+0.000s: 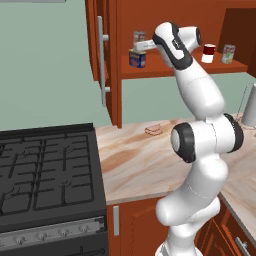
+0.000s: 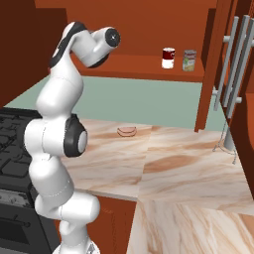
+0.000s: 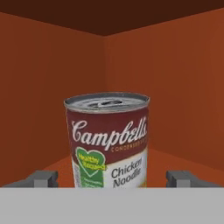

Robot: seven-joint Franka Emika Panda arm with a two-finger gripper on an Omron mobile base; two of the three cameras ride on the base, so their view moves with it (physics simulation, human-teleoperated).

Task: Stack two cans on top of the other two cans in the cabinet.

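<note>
One slim can [image 3: 108, 142] rests atop the blue can [image 1: 137, 59], gripper [image 3: 111, 178] spread wide; a nudge toward twelve o'clock could topple it.

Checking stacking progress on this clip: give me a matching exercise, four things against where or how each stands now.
Things:
1. Campbell's can
2. red can
3. pinkish item
4. tool

Place or state:
A. lying on the marble counter
B. open, a fingertip on either side of a can, apart from it
C. standing on top of the blue-and-yellow can
D. on the shelf board, beside the green-and-white can

Pairs: 1-C, 2-D, 3-A, 4-B
</note>
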